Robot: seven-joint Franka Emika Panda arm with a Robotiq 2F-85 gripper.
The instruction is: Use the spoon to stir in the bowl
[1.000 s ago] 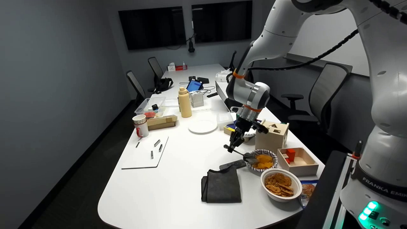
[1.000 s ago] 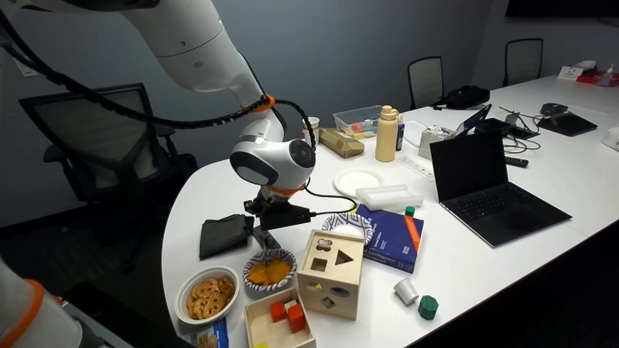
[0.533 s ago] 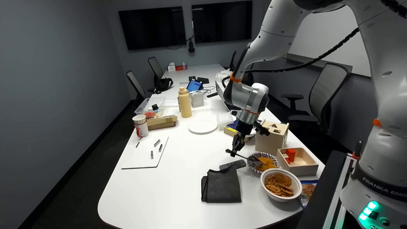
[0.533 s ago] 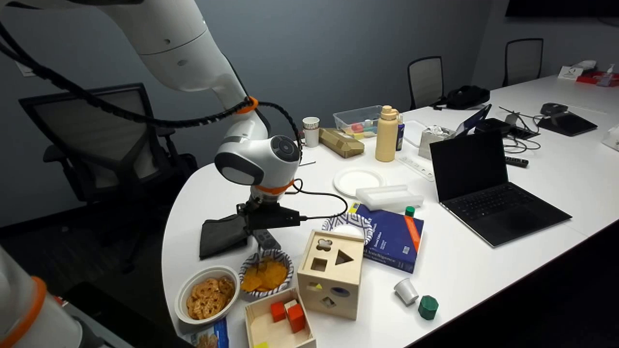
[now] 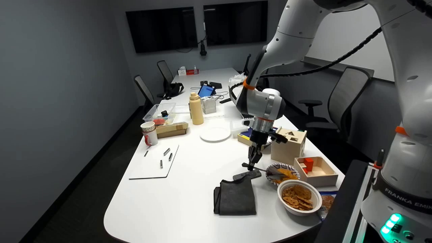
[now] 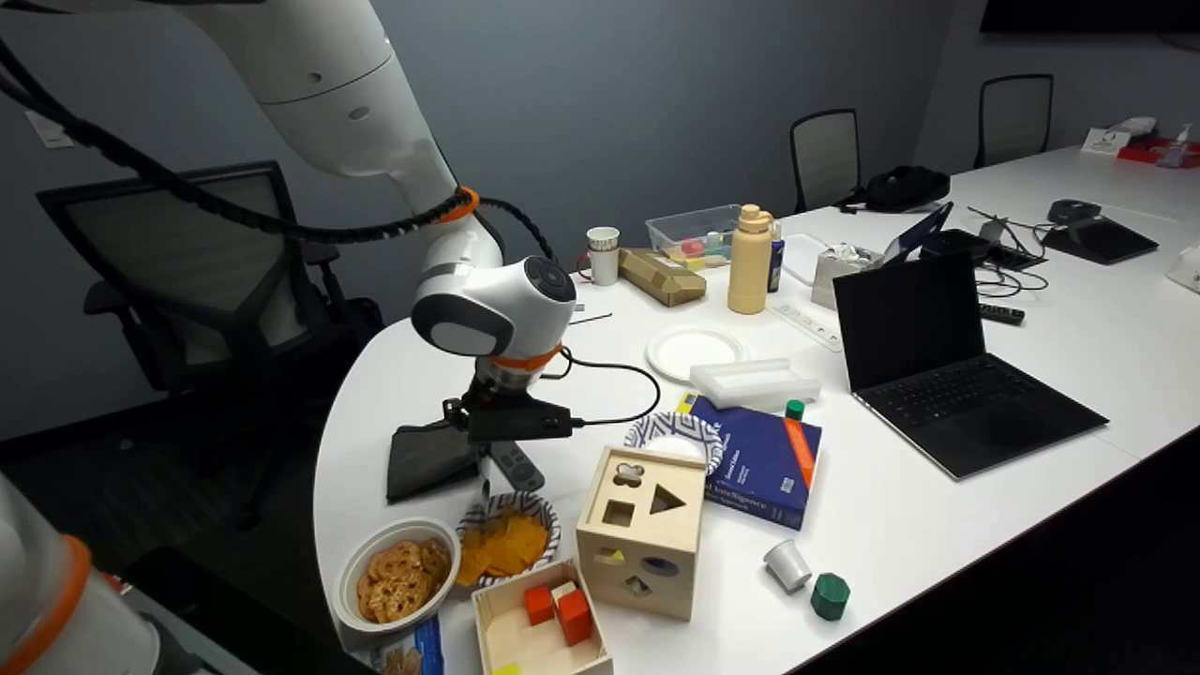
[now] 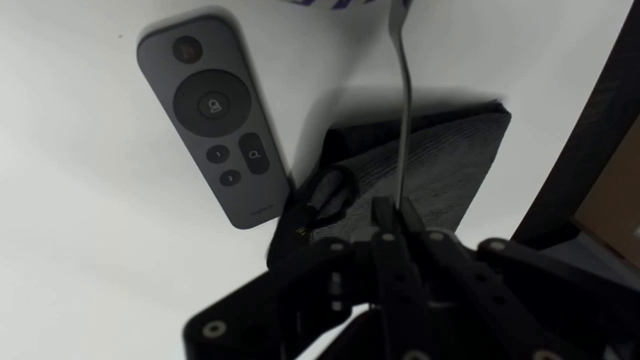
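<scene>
The gripper was clamped on the spoon, its jaws pinched together on the thin handle. The spoon's long axis ran crosswise over the tabletop: the handle's end pointed to the long edge opposite the arm's base, and the head, pointing toward the base's side, was within the rim of the patterned bowl, by its orange chips; whether it touched them could not be told. This bowl stood near the tabletop's rounded end, toward the edge by the base. Just beside it, nearer that end, the larger white bowl held brown pretzels. A wooden tray, also toward the base-side edge, carried red blocks. Well apart, by the opposite long edge, a clear bin contained small coloured pieces.
</scene>
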